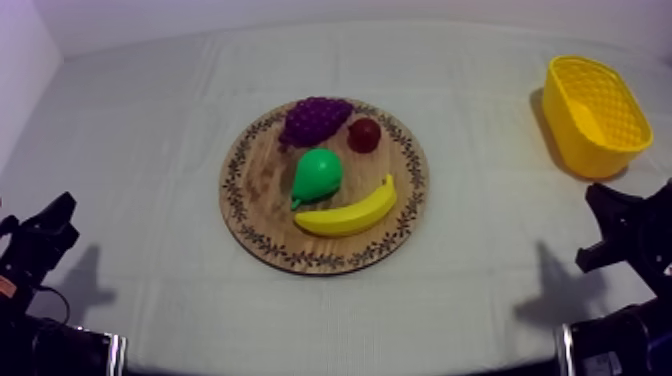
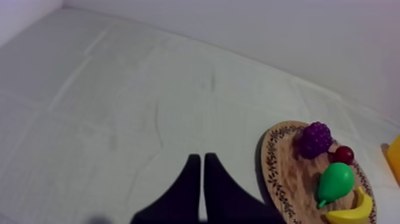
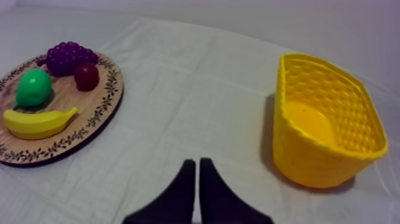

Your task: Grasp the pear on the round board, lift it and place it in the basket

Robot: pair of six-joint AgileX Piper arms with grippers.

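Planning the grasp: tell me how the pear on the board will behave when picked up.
The pear looks smooth and rounded, so it may slip from a pinch. It lies on its side on the wooden board, so a nudge could roll it toward the banana. As a toy it is probably stiff and light.

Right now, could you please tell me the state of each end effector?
Left end effector: closed, holding nothing.
Right end effector: closed, holding nothing.
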